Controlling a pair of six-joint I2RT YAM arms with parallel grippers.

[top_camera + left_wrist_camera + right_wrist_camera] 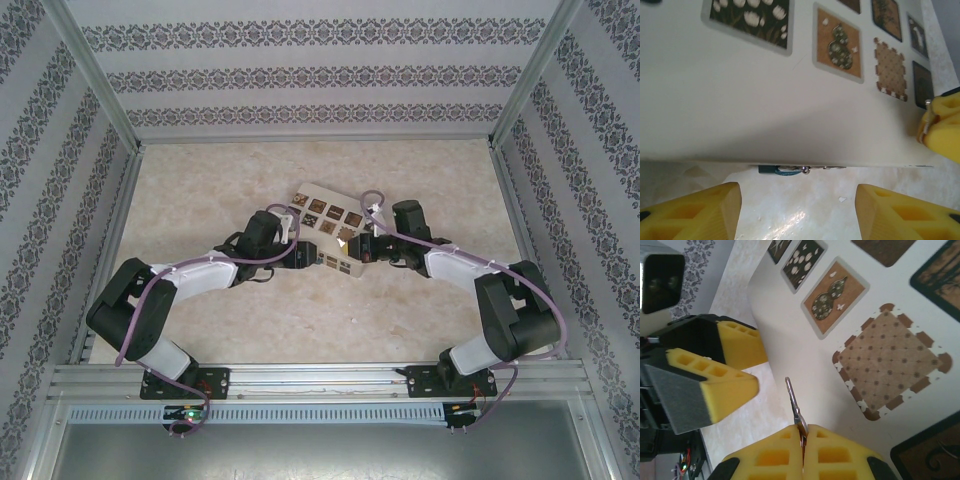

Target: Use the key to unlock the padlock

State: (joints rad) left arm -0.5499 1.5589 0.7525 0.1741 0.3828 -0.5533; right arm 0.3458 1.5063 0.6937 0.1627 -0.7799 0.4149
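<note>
Beige box [322, 222] sits mid-table [200, 190] and blocks the straight path across. There's open marble beyond it and on its near side. At the box's near edge the padlock [782, 170] pokes out, bare tabletop in front, left gripper [797, 195] spread wide there. Right gripper [802, 430], pinching the key [792, 397], crowds that same edge, close beside the left fingers [715, 375].

Lab test booth, wallpapered walls [300, 60], aluminium frame [320, 378]
</note>
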